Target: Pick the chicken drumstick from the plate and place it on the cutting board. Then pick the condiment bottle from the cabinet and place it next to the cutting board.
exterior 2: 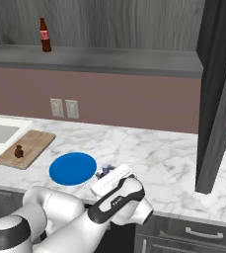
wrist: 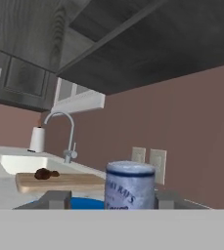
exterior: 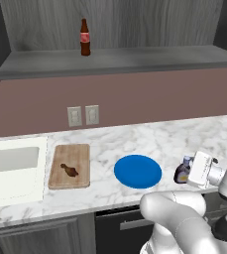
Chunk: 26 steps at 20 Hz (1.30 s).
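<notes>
On the white marble counter (exterior: 174, 139) you have one cutting board (exterior: 69, 166), and one chicken drumstick (exterior: 69, 170) lies on it, near the middle of the wood. Just to the right of the board sits one blue plate (exterior: 138, 171), bare on top. Right of the plate, close beside it and apart from the board, stands one condiment bottle (exterior: 183, 172), upright on the marble with its pale cap up. Your gripper (wrist: 111, 199) is down at the bottle: in the hand view you see two fingertips (wrist: 55, 199), one on either side of the cap, with a wide gap on the left of the cap and no visible gap on the right, so the jaws stand apart and are not clamped on it. Left of the board you have one white sink (exterior: 11, 166) with one curved tap (wrist: 64, 134) behind it. Two wall sockets (exterior: 83, 115) sit side by side on the pinkish wall above the board. Up on the grey cabinet (exterior: 135, 59) shelf one slim brown bottle with a red label (exterior: 85, 38) stands upright, towards the left
</notes>
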{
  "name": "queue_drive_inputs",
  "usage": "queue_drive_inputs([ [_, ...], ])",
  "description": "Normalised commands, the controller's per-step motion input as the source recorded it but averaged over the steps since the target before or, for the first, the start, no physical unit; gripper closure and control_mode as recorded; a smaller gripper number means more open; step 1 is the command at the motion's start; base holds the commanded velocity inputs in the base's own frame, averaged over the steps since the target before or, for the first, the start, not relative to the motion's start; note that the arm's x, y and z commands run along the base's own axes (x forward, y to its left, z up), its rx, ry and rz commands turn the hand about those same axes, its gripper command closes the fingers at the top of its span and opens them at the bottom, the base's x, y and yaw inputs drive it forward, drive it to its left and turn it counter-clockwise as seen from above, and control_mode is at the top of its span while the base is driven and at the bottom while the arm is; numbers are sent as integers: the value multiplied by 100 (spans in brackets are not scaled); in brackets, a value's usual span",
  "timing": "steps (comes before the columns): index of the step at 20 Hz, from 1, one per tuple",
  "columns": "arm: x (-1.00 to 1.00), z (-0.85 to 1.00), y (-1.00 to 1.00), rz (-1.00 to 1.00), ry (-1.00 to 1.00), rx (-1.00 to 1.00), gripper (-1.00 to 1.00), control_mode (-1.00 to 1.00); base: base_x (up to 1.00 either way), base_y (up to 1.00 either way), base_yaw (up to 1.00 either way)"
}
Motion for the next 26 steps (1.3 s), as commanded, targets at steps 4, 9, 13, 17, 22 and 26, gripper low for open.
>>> queue_drive_inputs([
  [4, 0, 0, 0, 0, 0, 0, -100, -100, 0, 0, 0],
  [9, 0, 0, 0, 0, 0, 0, -100, -100, 0, 0, 0],
  [13, 0, 5, 0, 0, 0, 0, -100, -100, 0, 0, 0],
  [17, 0, 16, -3, 0, 0, 0, -100, -100, 0, 0, 0],
  [22, 0, 26, -21, -1, 0, 0, -100, -100, 0, 0, 0],
  [26, 0, 25, -21, -1, 0, -2, -100, -100, 0, 0, 0],
])
